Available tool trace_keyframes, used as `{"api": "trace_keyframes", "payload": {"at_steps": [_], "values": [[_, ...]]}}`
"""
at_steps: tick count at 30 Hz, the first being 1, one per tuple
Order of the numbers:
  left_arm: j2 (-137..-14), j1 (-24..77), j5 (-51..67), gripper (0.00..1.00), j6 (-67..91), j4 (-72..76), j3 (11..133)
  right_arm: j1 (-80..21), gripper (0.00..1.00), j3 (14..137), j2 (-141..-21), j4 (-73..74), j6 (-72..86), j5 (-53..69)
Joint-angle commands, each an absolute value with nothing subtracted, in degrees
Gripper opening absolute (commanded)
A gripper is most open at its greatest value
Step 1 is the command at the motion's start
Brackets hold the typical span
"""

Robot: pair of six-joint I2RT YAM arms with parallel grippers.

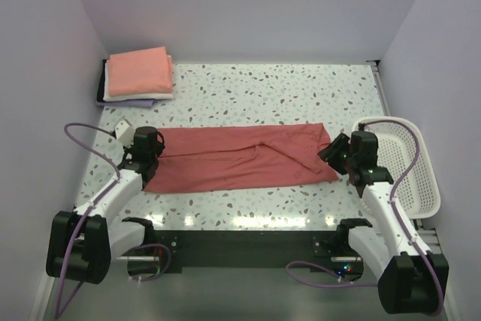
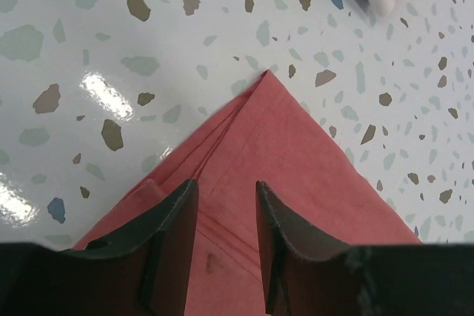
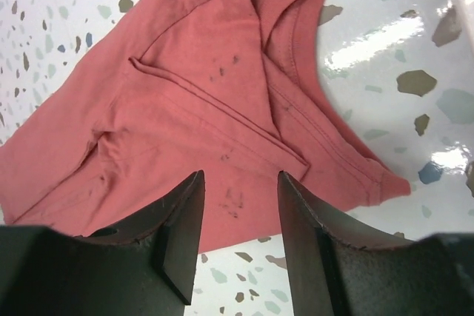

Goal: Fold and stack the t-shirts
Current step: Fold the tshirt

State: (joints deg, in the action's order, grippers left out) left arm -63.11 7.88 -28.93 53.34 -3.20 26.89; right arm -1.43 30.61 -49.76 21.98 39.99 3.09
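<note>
Lying folded lengthwise, dusty-red t-shirt (image 1: 240, 159), speckled table (image 1: 255, 88)

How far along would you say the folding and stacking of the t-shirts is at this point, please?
Done: four folded tees, salmon-pink over white over black over lavender, sit stacked at the far left corner. In hand: the dusty-red t-shirt lies folded into a long strip; the left gripper and right gripper stand open over its ends, gripping nothing. Left: folding it shorter and adding it to the stack.
</note>
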Motion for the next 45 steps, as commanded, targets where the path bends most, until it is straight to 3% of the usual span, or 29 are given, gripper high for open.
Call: {"api": "trace_keyframes", "payload": {"at_steps": [1,11,31,35,45], "values": [[-64.24,7.73,-27.69,0.42,52.03,2.11,29.0,-1.58,0.48,32.95,-52.28,17.76,37.8,6.76],[-75.49,9.32,-31.11,0.47,55.27,-6.76,36.03,-14.32,0.49,42.89,-67.76,15.12,35.6,-1.49],[-83.06,9.23,-29.36,0.49,58.01,-5.98,36.83,-14.77,0.49,41.66,-73.04,12.66,34.98,-2.55],[-83.23,9.32,-28.39,0.42,57.92,-4.92,36.39,-14.85,0.48,41.48,-73.74,12.48,35.07,-2.9],[-80.95,9.14,-29.0,0.07,56.16,-5.01,37.88,-14.85,0.48,40.87,-73.56,13.09,35.33,-3.87]]}}
